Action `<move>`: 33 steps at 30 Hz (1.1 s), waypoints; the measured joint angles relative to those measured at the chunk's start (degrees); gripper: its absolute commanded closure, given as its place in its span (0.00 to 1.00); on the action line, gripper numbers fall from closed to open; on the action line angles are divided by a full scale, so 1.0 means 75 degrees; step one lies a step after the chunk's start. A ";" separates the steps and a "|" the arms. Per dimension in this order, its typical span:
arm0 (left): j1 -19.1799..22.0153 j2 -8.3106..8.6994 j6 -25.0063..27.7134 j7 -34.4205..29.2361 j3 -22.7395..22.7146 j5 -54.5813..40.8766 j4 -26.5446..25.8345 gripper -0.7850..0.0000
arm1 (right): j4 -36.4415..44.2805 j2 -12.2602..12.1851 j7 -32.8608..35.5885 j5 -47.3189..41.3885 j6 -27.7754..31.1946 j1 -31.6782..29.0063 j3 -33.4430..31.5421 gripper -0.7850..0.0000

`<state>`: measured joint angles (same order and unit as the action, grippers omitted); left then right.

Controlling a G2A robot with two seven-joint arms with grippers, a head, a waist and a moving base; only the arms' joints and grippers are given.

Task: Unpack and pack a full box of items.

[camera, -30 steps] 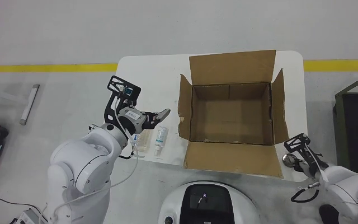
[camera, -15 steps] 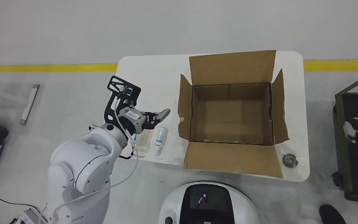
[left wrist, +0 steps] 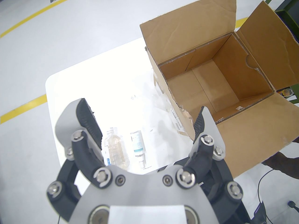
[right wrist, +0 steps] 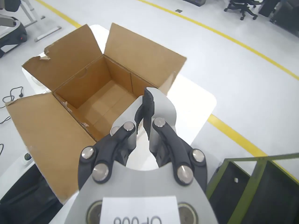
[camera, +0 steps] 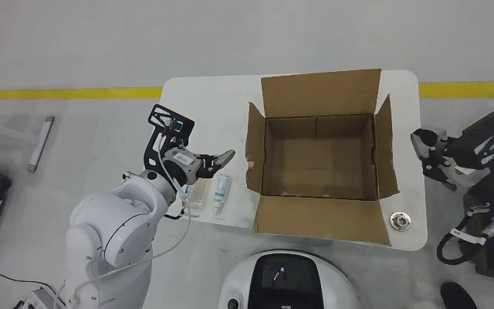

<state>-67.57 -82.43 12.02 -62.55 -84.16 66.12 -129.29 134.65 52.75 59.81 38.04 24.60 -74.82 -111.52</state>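
Observation:
An open cardboard box stands empty on the white table, all its flaps folded out. Its bare inside shows in both wrist views. A clear bottle and a white spray bottle lie side by side on the table, left of the box. My left gripper hangs open high above the table, holding nothing. My right gripper is shut and empty, off the table's right edge beside the box. A small round metal item sits at the table's front right corner.
A dark green rack stands close to the table's right side, next to my right arm. The box's front flap hangs out toward the table's front edge. Bare table lies behind the bottles.
My right arm has left the round item at the front right corner and swung up to the right side of the box. The left arm has not moved.

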 measured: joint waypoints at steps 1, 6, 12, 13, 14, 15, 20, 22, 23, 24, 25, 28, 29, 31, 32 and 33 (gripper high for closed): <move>0.0000 0.0000 0.0000 0.0000 0.0000 0.0000 0.0000 0.00 | 0.0000 -0.0019 0.0081 0.0131 -0.0094 0.0175 0.0346 1.00; 0.0000 0.0000 0.0000 0.0000 0.0000 0.0000 0.0000 0.00 | 0.0000 -0.0076 0.0642 0.1053 -0.0533 0.1030 0.2128 1.00; 0.0000 0.0000 0.0000 0.0000 0.0000 0.0000 0.0000 0.00 | -0.0024 -0.0083 0.1394 0.2287 -0.1209 0.1336 0.3270 1.00; 0.0000 0.0000 0.0000 0.0000 0.0000 0.0000 0.0000 0.00 | -0.0063 -0.0084 0.1456 0.2379 -0.1315 0.1307 0.3294 1.00; 0.0000 0.0000 0.0000 0.0000 0.0000 0.0000 0.0000 0.00 | -0.0122 -0.0086 0.1487 0.2437 -0.1402 0.1272 0.3283 1.00; 0.0000 0.0000 0.0000 0.0000 0.0000 0.0000 0.0000 0.00 | -0.0218 -0.0090 0.1506 0.2479 -0.1486 0.1216 0.3222 1.00; 0.0000 0.0000 0.0000 0.0000 0.0000 0.0000 0.0000 0.00 | -0.0562 -0.0119 0.1408 0.2443 -0.1594 0.0843 0.2728 1.00; 0.0000 0.0000 0.0000 0.0000 0.0000 0.0000 0.0000 0.00 | -0.0699 -0.0132 0.1291 0.2422 -0.1566 0.0599 0.2491 1.00; 0.0000 0.0000 0.0000 0.0000 0.0000 0.0000 0.0000 0.00 | -0.0751 -0.0137 0.1237 0.2412 -0.1546 0.0494 0.2400 1.00; 0.0000 0.0000 0.0000 0.0000 0.0000 0.0000 0.0000 0.00 | -0.0807 -0.0142 0.1157 0.2400 -0.1515 0.0359 0.2290 1.00; 0.0000 0.0000 0.0000 0.0000 0.0000 0.0000 0.0000 0.00 | -0.0843 -0.0144 0.1079 0.2381 -0.1498 0.0264 0.2214 1.00; 0.0000 0.0000 0.0000 0.0000 0.0000 0.0000 0.0000 0.00 | -0.0941 -0.0146 0.0726 0.2318 -0.1433 -0.0029 0.1982 1.00; 0.0000 0.0000 0.0000 0.0000 0.0000 0.0000 0.0000 0.00 | -0.0978 -0.0145 0.0595 0.2284 -0.1427 -0.0113 0.1916 1.00; 0.0000 0.0000 0.0000 0.0000 0.0000 0.0000 0.0000 0.00 | -0.1053 -0.0139 0.0266 0.2212 -0.1411 -0.0298 0.1766 1.00; 0.0000 0.0000 0.0000 0.0000 0.0000 0.0000 0.0000 0.00 | -0.1085 -0.0135 0.0113 0.2172 -0.1408 -0.0374 0.1700 1.00; 0.0000 0.0000 0.0000 0.0000 0.0000 0.0000 0.0000 0.00 | -0.1125 -0.0129 -0.0100 0.2111 -0.1412 -0.0471 0.1607 1.00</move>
<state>-67.57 -82.43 12.02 -62.55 -84.16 66.12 -129.29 126.21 51.79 59.06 53.87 14.01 -78.36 -99.46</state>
